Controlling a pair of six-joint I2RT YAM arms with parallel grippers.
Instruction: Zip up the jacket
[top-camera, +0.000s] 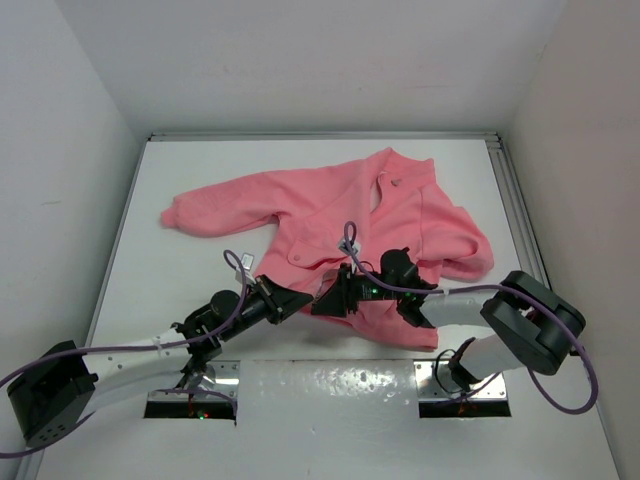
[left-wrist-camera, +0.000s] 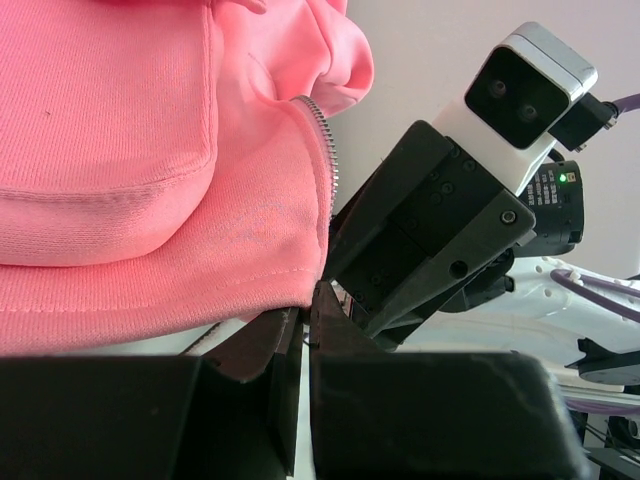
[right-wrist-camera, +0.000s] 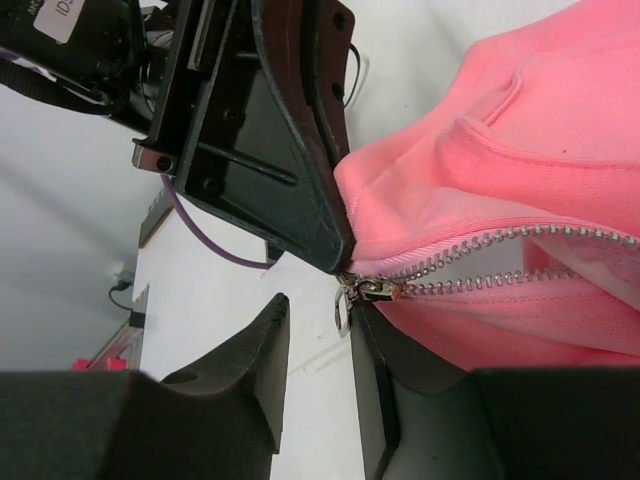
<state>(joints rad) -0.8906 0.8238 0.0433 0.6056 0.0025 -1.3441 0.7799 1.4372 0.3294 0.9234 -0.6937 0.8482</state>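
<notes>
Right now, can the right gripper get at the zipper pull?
Probably yes. The zipper pull hangs in the gap between the open jaws of the right gripper, with nothing between. The left gripper pinches the jacket hem just beside it, but seems clear.

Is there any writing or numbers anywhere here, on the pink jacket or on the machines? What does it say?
"ID": on a white sticker on the left arm, seen in the right wrist view; the rest is cut off.
A small label beside the green light on the right arm: print too small to read.
The jacket: no writing visible.
</notes>
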